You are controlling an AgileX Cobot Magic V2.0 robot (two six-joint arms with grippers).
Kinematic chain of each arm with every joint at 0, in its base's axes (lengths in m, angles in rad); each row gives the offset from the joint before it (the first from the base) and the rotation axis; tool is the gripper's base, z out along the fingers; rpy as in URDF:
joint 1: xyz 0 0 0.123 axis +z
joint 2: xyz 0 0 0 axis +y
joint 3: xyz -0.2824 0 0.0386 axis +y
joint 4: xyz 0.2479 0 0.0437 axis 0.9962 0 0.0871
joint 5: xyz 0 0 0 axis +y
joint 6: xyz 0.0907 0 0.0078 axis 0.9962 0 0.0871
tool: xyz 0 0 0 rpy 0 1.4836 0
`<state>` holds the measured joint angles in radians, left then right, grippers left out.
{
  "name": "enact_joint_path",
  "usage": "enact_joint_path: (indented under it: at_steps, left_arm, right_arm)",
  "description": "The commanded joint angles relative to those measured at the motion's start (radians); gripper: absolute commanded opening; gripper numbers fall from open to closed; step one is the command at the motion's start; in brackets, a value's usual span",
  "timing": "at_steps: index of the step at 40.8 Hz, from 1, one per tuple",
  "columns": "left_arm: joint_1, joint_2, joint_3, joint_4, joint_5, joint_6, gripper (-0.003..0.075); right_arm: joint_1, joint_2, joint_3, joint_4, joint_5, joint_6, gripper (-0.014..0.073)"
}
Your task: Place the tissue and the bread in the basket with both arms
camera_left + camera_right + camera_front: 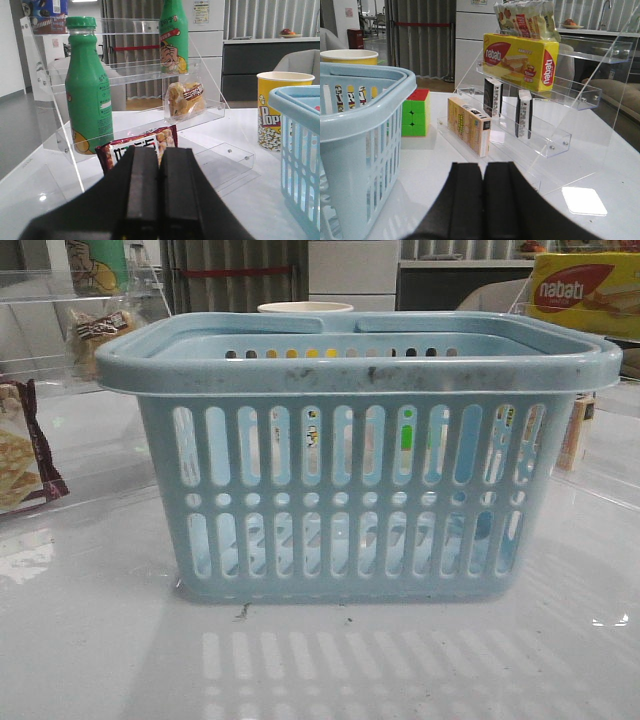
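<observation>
The pale blue basket stands in the middle of the table; it also shows in the left wrist view and the right wrist view. The bread, a clear packet with a dark label, stands on a clear acrylic shelf left of the basket, and shows in the front view. Two small black packs stand upright on the right-hand acrylic shelf; I take the nearer one as the tissue. My left gripper is shut and empty, pointing at the left shelf. My right gripper is shut and empty, well short of the right shelf.
The left shelf holds two green bottles and a maroon-edged cracker packet. A popcorn cup stands behind the basket. The right shelf holds a yellow nabati box and a tan box. A colour cube sits beside the basket.
</observation>
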<state>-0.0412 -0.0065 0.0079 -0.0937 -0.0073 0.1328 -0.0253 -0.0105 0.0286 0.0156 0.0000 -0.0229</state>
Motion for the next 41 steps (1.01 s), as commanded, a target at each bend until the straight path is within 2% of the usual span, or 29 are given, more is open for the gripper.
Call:
enact_joint_path:
  at_steps: [1, 34, 41]
  left_arm:
    - [-0.006, -0.017, -0.001, 0.000, -0.088, -0.008, 0.0091]
    - [-0.006, -0.017, -0.001, 0.000, -0.088, -0.008, 0.0091]
    - [-0.008, -0.017, -0.024, -0.015, -0.147, -0.007, 0.0091]
  right_arm:
    - [-0.001, -0.018, 0.001, 0.000, -0.095, -0.003, 0.0055]
    - [-0.001, -0.018, 0.001, 0.000, -0.108, -0.003, 0.0055]
    - [-0.001, -0.018, -0.010, 0.001, -0.135, -0.003, 0.0055]
